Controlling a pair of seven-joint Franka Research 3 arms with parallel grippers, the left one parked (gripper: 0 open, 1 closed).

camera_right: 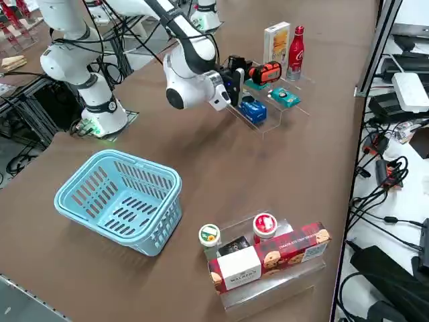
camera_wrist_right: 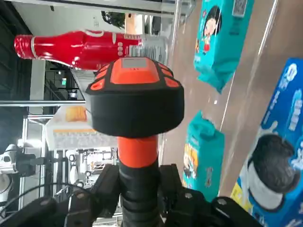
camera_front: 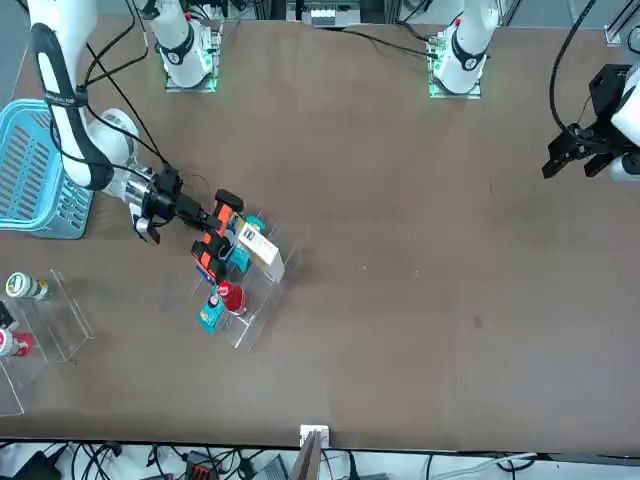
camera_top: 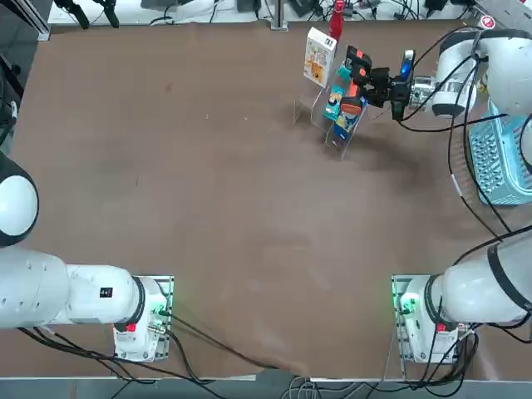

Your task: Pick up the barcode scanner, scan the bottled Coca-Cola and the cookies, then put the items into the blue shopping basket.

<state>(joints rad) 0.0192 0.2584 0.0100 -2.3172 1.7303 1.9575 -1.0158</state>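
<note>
1. Several items wait on the clear shelf [camera_right: 281, 111], among them the bottled Coca-Cola [camera_right: 295, 44] and the cookies [camera_right: 276, 42], standing side by side.
2. Aim the barcode scanner [camera_right: 266, 72] squarely at each barcode in turn, holding steady.
3. Right gripper [camera_wrist_right: 138, 187] is clamped on the scanner's orange handle, arm stretched roughly level toward the shelf.
4. Blue shopping basket [camera_right: 120, 201] sits empty, nearer the right edge.

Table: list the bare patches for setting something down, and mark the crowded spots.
Bare: the wide table stretch between the arm bases and the clear rack. Crowded: that rack, where the right gripper holds the scanner beside the Coca-Cola and cookies; also around the basket and second rack.
</note>
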